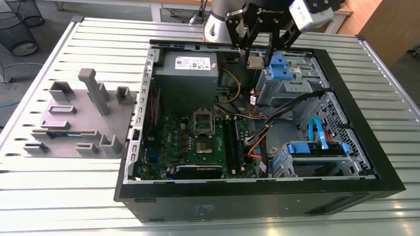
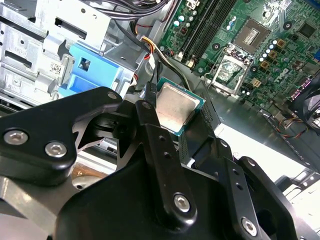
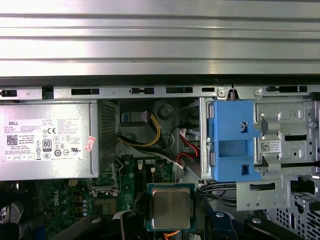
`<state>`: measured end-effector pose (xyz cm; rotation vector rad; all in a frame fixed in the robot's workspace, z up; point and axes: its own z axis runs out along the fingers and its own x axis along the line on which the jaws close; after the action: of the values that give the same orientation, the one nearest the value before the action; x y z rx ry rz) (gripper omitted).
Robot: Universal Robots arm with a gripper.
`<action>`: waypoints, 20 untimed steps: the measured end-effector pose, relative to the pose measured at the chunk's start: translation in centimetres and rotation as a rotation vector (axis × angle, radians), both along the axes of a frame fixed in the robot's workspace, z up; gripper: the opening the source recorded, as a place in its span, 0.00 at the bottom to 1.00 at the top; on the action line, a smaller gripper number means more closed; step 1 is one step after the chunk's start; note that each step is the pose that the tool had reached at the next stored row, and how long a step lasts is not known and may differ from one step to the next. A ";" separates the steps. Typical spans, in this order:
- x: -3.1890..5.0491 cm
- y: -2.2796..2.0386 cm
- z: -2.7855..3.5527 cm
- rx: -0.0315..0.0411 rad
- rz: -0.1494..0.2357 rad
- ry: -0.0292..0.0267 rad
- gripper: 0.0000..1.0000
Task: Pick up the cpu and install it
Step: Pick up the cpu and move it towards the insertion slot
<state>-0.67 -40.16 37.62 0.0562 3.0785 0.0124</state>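
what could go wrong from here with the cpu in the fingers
The cpu is pinched at its edges by the gripper, high over the open case: a slip could drop it onto the board. The blue drive bracket and loose cables sit close by and might snag the fingers. The socket lies open; a skewed landing may damage it.

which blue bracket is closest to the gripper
The upper blue bracket, right beside the gripper holding the cpu; the other bracket sits lower in the exterior view.

Robotics lab: slatted metal bench (image 1: 66, 196) (opened computer case (image 1: 249, 201) on it).
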 end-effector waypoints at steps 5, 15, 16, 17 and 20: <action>-0.02 -0.14 -0.01 0.0001 0.000 0.0000 0.47; -2.20 -1.70 -0.42 0.0000 0.000 -0.0012 0.47; -2.51 -1.88 -0.49 0.0000 0.000 -0.0012 0.47; -2.80 -2.06 -0.57 -0.0001 0.000 -0.0012 0.47; -3.66 -2.67 -0.84 0.0001 0.000 -0.0013 0.47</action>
<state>-4.33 -42.82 36.78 0.0564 3.0773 0.0126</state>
